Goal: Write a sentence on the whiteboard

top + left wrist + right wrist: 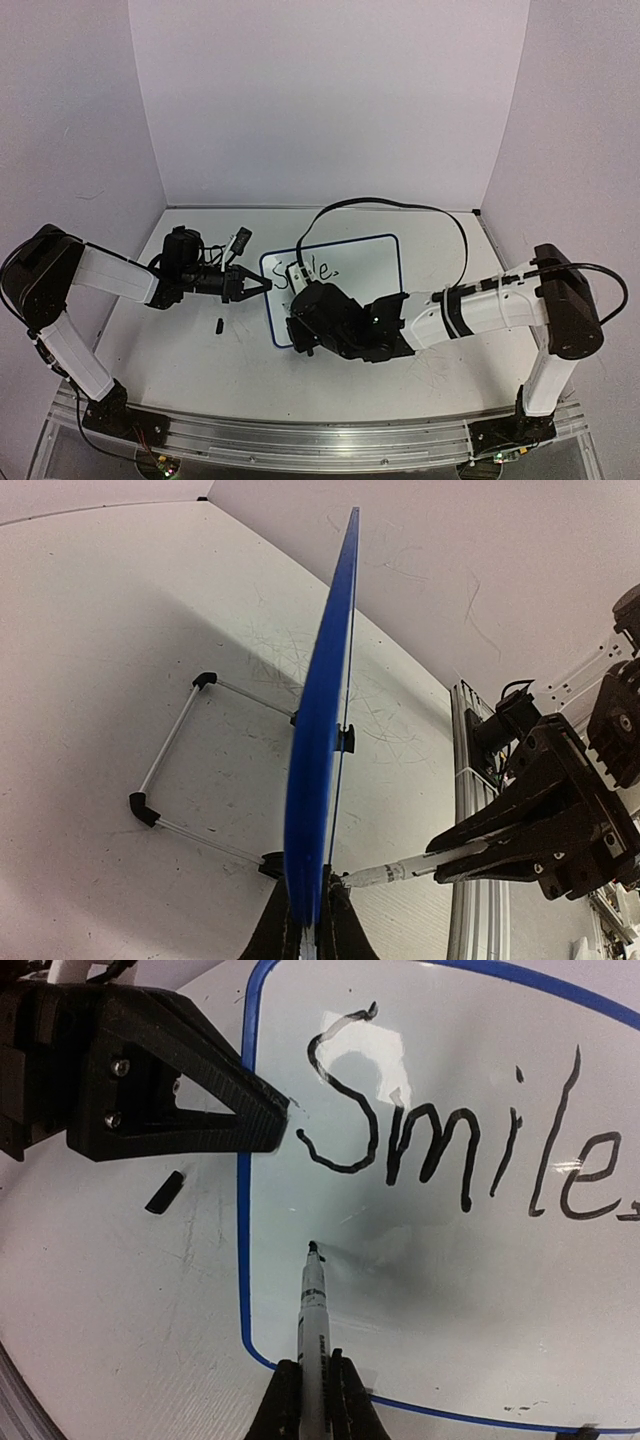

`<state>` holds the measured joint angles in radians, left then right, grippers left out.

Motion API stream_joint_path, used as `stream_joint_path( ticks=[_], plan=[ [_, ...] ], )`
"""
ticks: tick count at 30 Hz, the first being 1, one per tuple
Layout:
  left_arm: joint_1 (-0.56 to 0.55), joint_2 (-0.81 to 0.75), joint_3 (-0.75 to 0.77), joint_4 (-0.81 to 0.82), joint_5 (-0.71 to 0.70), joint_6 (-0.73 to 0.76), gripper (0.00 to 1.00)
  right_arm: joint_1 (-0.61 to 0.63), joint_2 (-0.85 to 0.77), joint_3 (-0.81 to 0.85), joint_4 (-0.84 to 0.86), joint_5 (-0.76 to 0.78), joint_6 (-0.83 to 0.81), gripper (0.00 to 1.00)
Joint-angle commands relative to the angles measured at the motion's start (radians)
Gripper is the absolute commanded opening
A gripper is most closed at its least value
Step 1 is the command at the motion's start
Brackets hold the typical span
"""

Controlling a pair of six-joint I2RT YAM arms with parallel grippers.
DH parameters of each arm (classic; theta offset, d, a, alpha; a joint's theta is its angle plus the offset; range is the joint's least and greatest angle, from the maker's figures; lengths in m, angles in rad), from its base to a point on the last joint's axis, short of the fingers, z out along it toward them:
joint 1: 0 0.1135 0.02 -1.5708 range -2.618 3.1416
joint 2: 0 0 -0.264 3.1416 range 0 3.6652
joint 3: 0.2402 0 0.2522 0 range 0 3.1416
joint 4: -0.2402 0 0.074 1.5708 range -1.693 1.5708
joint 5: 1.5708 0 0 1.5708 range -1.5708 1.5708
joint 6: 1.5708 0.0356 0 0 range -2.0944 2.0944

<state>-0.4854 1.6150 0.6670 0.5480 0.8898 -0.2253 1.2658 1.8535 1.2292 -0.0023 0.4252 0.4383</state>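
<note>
The whiteboard (370, 262) with a blue rim stands tilted on a wire stand in the middle of the table. The sentence (450, 1145) on it is one black line reading "Smile."; it also shows in the top view (312, 271). My left gripper (264, 285) is shut on the board's left edge, seen edge-on in the left wrist view (312, 920). My right gripper (313, 1372) is shut on a white marker (313, 1305). The marker's tip sits at the bare board (450, 1290) below the "S". The right gripper also shows in the top view (296, 324).
A black marker cap (219, 324) lies on the table left of the board, also seen in the right wrist view (164, 1191). The wire stand (170, 770) with black corners sticks out behind the board. A small black-and-white camera sits on my left gripper.
</note>
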Motion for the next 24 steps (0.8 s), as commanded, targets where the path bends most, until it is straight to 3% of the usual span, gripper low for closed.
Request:
stream_joint_path(
  ticks=[1,24],
  plan=[
    [-0.007,0.018,0.007,-0.051,-0.064,0.046,0.00,-0.005,0.029,0.051,0.002,-0.005,-0.007,0.00],
    [-0.007,0.029,0.012,-0.051,-0.059,0.046,0.00,-0.005,-0.026,-0.021,-0.033,0.043,0.068,0.00]
  ],
)
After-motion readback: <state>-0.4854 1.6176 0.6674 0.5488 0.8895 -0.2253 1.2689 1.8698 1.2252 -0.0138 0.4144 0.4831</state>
